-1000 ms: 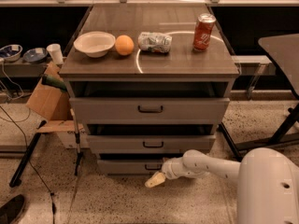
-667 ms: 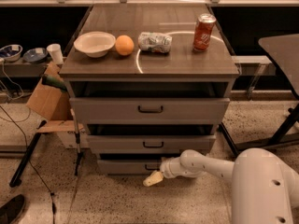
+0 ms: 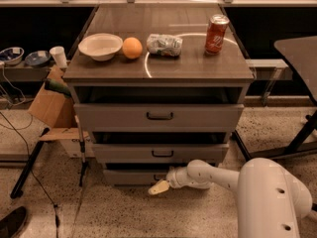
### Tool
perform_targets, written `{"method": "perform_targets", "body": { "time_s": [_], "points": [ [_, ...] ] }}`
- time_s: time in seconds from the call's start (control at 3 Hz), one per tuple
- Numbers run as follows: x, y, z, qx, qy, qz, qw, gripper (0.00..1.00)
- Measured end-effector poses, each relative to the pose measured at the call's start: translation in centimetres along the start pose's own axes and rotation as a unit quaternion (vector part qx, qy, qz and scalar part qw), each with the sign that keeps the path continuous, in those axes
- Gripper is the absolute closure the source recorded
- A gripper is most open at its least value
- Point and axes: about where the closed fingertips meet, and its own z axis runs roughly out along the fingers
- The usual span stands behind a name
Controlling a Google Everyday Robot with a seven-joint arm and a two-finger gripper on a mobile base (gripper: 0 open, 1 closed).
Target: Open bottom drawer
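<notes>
The bottom drawer [image 3: 130, 176] is the narrowest grey front, lowest in the cabinet, just above the floor. Its small black handle [image 3: 159, 177] is mostly hidden behind my gripper. My gripper [image 3: 159, 187] reaches in from the right on a white arm [image 3: 213, 176]. It sits low in front of the bottom drawer, at the handle, with pale fingertips pointing down-left toward the floor.
Above are the mid-sized drawer [image 3: 161, 152] and the widest top drawer [image 3: 158, 116]. On the cabinet top stand a white bowl [image 3: 100, 45], an orange [image 3: 132, 47], a crumpled bag [image 3: 164, 44] and a red can [image 3: 216, 34]. A cardboard box [image 3: 52, 105] and stand legs are at left.
My arm and gripper have shifted slightly left along the bottom drawer front. The drawers look the same.
</notes>
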Motion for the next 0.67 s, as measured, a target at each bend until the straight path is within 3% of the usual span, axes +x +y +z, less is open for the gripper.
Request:
{"method": "perform_targets", "body": {
  "time_s": [0.67],
  "points": [
    [-0.80, -1.57, 0.59, 0.026, -0.064, 0.019, 0.9974, 0.00]
  ]
}}
